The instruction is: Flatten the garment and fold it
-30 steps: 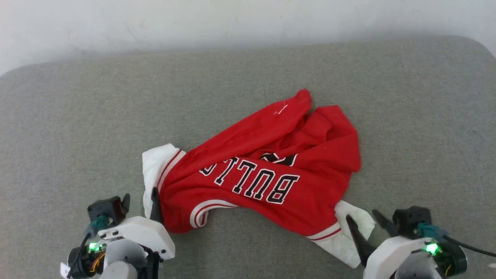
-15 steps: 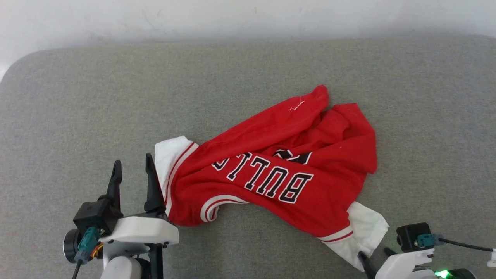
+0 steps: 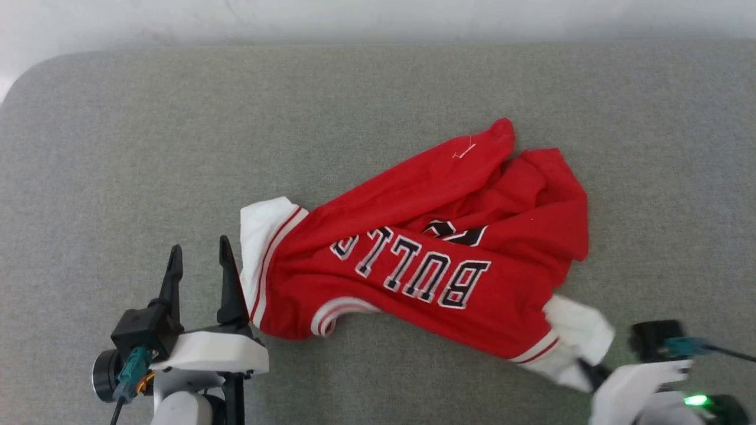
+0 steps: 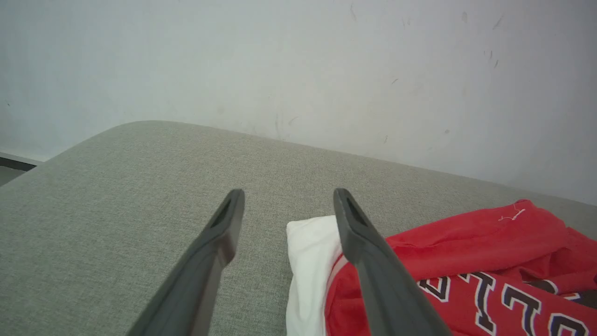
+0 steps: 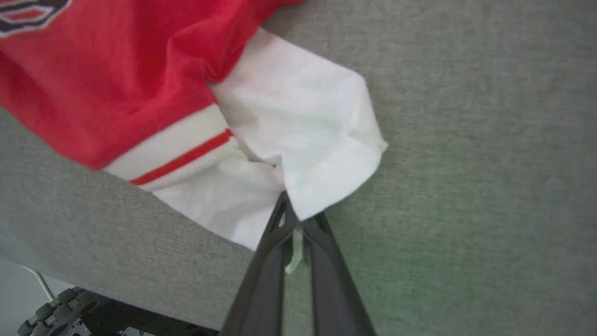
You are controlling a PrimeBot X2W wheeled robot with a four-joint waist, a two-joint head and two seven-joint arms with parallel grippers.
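One crumpled red "BULLS" jersey (image 3: 413,206) mid-frame, two grippers: left gripper (image 3: 199,245) spread, empty; right gripper (image 5: 293,219), open earlier, pinches its white sleeve (image 5: 298,121).

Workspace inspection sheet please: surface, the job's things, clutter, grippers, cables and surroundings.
Surface: grey fabric pad, far-left corner rounded.
Job's things: garment, red, crumpled, BULLS lettering facing up; left sleeve and right sleeve white.
Clutter: nothing seen.
Grippers: left gripper open, beside the left sleeve; right gripper shut on the right sleeve's edge.
Cables: left wrist cable and right wrist cable, both off the garment.
Surroundings: pale scuffed wall behind the pad.
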